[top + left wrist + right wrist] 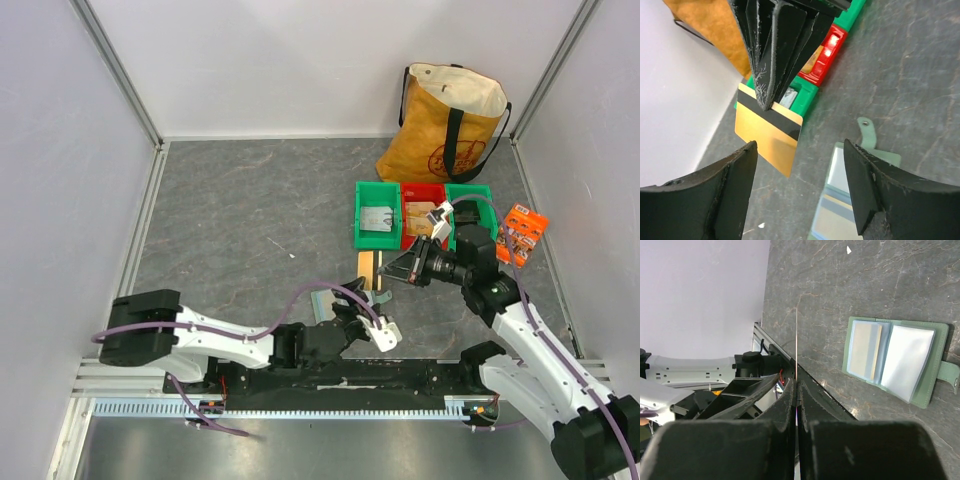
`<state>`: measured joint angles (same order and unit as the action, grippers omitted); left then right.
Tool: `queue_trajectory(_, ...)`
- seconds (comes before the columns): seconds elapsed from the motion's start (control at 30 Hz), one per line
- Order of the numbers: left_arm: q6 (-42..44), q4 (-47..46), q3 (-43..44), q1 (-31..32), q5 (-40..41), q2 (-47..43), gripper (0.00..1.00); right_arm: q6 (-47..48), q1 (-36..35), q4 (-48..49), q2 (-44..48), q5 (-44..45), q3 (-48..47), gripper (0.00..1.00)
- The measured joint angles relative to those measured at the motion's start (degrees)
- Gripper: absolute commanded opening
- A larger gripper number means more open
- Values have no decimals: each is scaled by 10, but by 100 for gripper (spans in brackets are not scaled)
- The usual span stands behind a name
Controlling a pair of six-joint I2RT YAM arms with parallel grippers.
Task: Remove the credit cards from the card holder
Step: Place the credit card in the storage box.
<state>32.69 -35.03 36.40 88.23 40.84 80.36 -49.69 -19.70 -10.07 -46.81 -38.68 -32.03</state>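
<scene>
Finding: the left arm's fingers (735, 185) stand wide apart and hold nothing. The right arm's fingers (785, 405) are pinched shut on a thin tan-gold credit card with a black stripe (767, 142), gripping its striped edge and holding it clear above the grey desk (240, 220).

Location: the flat pale-green folding card holder (890, 360) lies open on the desk near the middle of the near edge, pockets up and tab outward.

Key relation: the holder sits just below and beside the left fingers, making that arm the nearer one. The held card hangs ahead of them, its long axis slanting across their gap.

View differences: the right wrist view shows the held card only edge-on, but alone shows the whole holder, with a pale pocketed card (866, 346) apparently left inside. The top view has the holder mostly hidden under the left arm.
</scene>
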Motion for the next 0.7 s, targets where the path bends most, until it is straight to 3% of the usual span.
queue_trajectory(0.13,61,-46,20,0,36,53,66,-5,0,-4,11,0,-1,0)
queue_trajectory(0.23,94,-79,38,0,57,82,55,-10,0,-8,16,0,-1,0)
queue_trajectory(0.47,153,-150,62,0,97,129,2,-18,1,-15,26,14,-1,0)
queue_trajectory(0.63,169,-173,64,0,113,134,2,-26,1,-17,34,31,-1,20)
queue_trajectory(0.7,169,-182,65,0,118,134,2,-28,0,-13,44,42,-1,34)
